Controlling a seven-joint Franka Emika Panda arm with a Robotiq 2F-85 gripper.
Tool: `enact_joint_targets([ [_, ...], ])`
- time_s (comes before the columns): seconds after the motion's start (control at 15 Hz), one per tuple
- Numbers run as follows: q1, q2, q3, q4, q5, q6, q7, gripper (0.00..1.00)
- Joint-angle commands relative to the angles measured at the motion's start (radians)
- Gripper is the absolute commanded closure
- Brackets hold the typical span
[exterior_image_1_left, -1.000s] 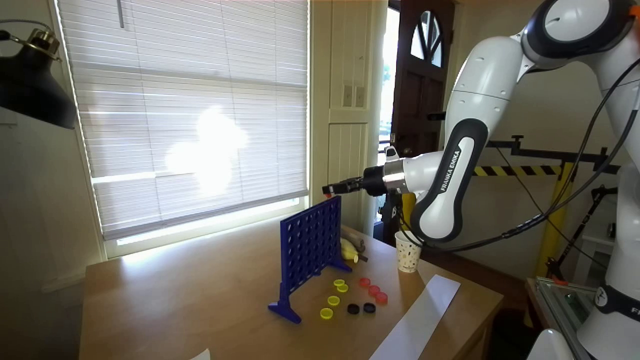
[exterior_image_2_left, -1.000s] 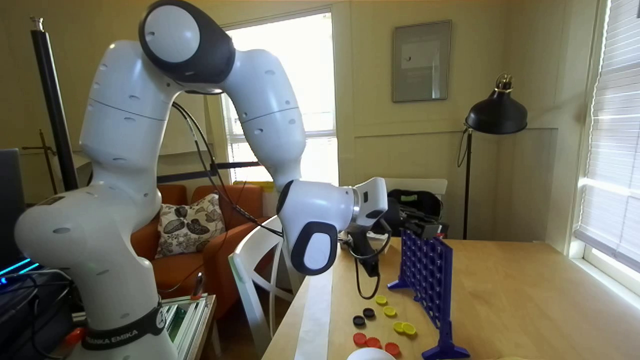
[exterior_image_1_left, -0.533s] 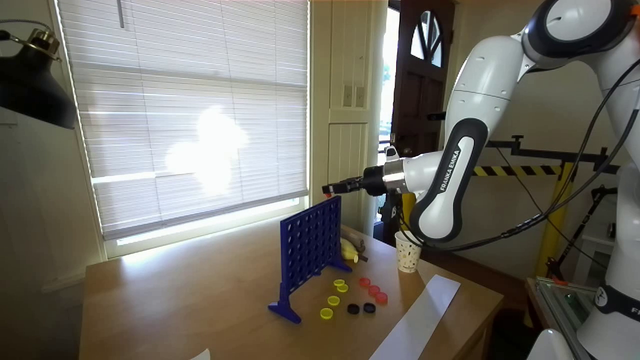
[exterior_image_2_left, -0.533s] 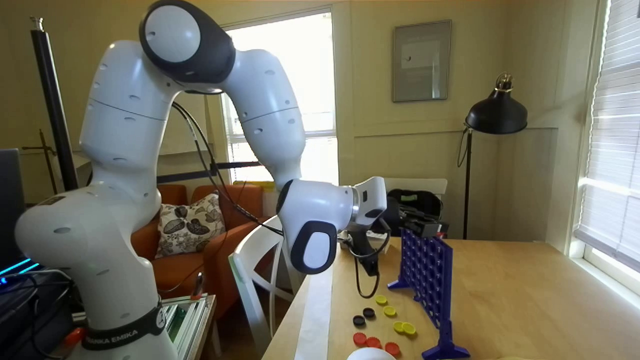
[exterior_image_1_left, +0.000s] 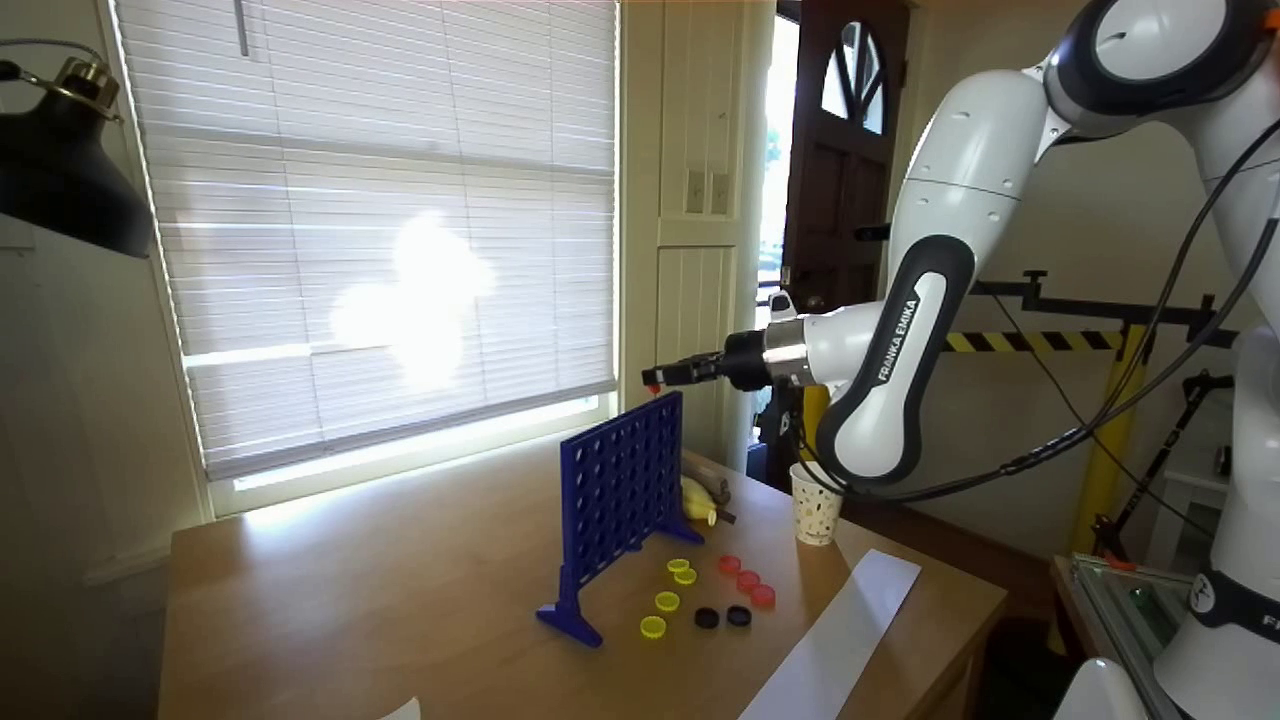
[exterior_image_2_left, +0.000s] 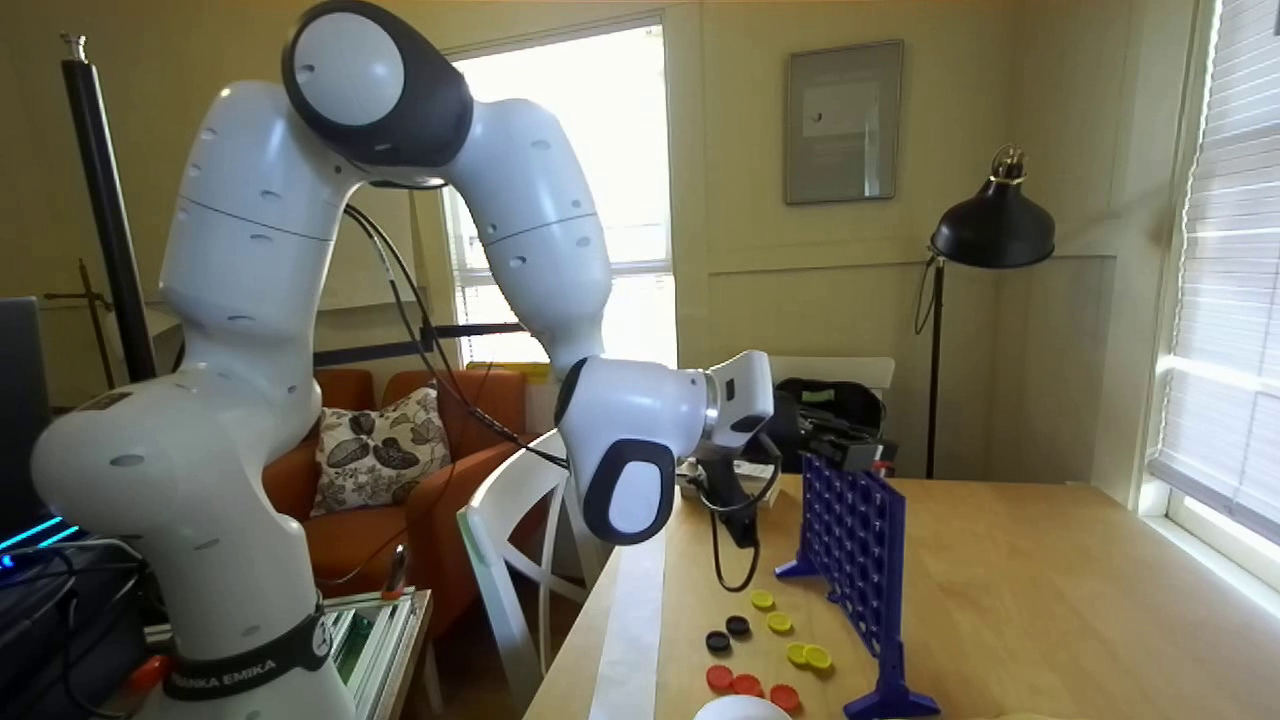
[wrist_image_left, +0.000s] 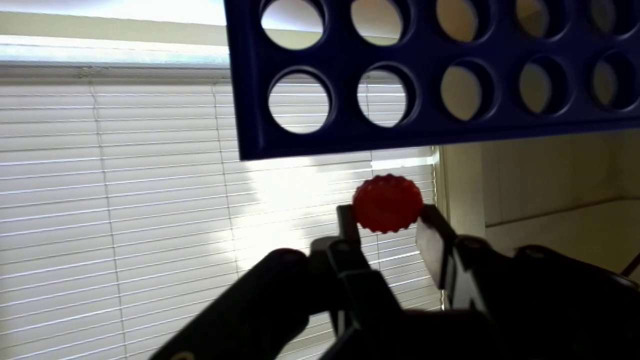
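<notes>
As tool (wrist_image_left: 388, 212) grips red disc (wrist_image_left: 387, 201), wood tbl (exterior_image_1_left: 380, 600) below, wndw blinds (exterior_image_1_left: 380, 120), blk lamp (exterior_image_2_left: 993, 228)

The blue Connect Four rack (exterior_image_1_left: 622, 485) stands upright on the wooden table (exterior_image_1_left: 380, 600) and blocks a low crossing; open air runs above most of its top edge. Only a narrow gap parts that edge from the red disc (wrist_image_left: 387, 204), which fills the space between the jaws of the gripper (wrist_image_left: 389, 215). Toward the window blind (exterior_image_1_left: 380, 150), a broad stretch of table gives room. On the opposite side lie low yellow discs (exterior_image_1_left: 667, 601), black discs (exterior_image_1_left: 706, 618) and red discs (exterior_image_1_left: 748, 581); a speckled paper cup (exterior_image_1_left: 816, 510) stands beyond, and a black cable loop (exterior_image_2_left: 716, 555) hangs from the arm (exterior_image_2_left: 650, 405)
</notes>
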Motion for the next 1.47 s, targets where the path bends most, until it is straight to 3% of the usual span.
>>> enact_joint_targets([
  [0.0,0.017,0.008,0.005,-0.003,0.035,0.029,-0.016,0.90],
  [1.4,0.043,0.022,0.004,-0.005,0.098,0.029,-0.042,0.90],
])
